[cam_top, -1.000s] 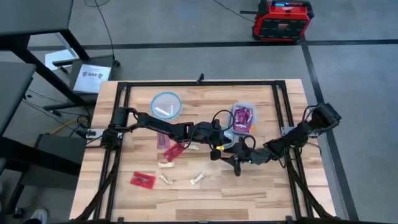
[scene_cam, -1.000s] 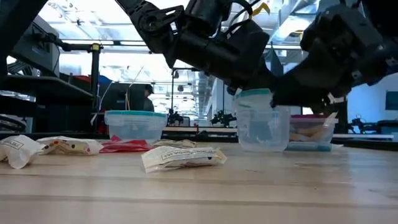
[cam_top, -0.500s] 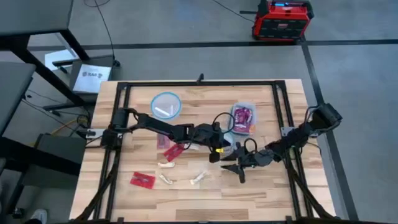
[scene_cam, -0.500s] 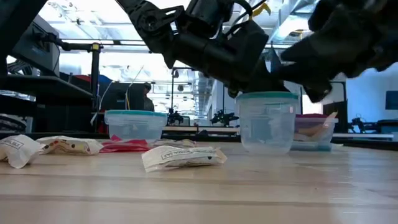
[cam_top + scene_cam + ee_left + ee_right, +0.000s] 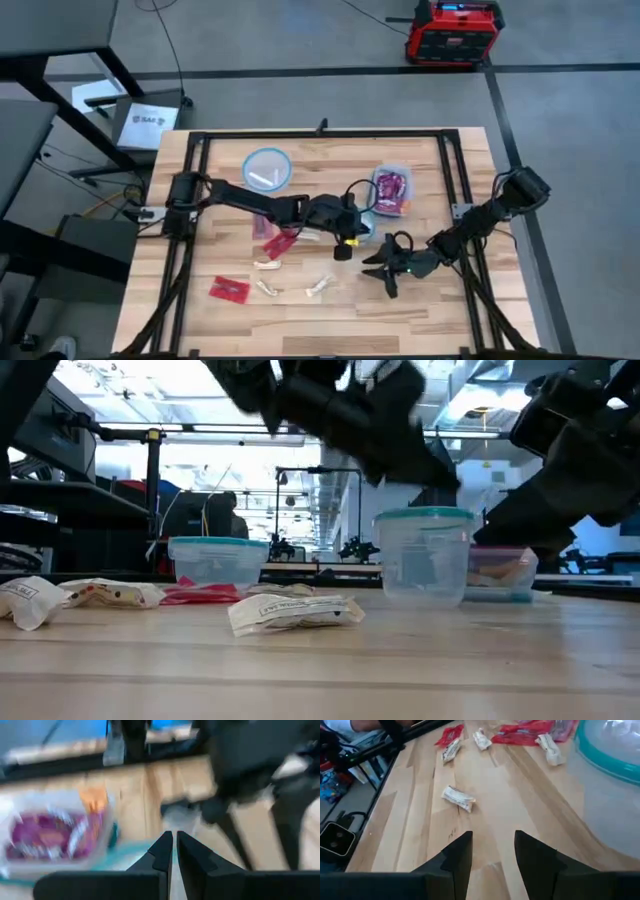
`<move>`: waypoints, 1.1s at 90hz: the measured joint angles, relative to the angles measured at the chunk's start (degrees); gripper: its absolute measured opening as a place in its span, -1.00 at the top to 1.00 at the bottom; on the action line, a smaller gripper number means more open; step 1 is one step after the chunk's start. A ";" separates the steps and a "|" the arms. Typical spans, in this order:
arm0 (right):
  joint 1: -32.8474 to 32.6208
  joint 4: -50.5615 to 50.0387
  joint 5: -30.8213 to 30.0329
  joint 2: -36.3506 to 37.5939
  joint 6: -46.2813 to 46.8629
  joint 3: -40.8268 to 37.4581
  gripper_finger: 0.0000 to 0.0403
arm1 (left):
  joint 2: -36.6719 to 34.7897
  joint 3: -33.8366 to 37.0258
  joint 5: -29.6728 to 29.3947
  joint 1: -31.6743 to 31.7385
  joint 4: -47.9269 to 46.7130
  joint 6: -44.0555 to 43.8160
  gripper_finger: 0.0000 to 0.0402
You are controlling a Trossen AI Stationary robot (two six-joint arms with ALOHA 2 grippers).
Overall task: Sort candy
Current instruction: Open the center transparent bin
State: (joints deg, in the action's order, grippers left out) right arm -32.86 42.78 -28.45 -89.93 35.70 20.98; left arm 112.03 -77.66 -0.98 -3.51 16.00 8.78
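Right gripper [image 5: 385,277] is backing away from the round tub [image 5: 424,555], fingers spread, empty. Left gripper [image 5: 342,250], fingers pressed together, is lifting off it. Candy [image 5: 268,264] is lying unsorted on the table [image 5: 430,310].

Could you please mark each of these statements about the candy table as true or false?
1. The right gripper is open and holds nothing. True.
2. The rectangular container holds purple candy. True.
3. The left gripper is wide open. False: its fingers are nearly together.
4. The round container at the table's far side holds red packets. False: it holds a white stick.
5. A red packet lies loose on the table. True.
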 joint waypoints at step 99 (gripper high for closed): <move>8.33 -21.69 7.10 7.83 16.57 -0.08 0.38 | -1.21 -0.80 7.59 4.59 -27.84 -2.57 0.94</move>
State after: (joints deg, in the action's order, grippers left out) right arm -24.53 21.08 -21.35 -82.10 52.27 20.91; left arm 110.82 -78.46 6.60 1.08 -11.84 6.21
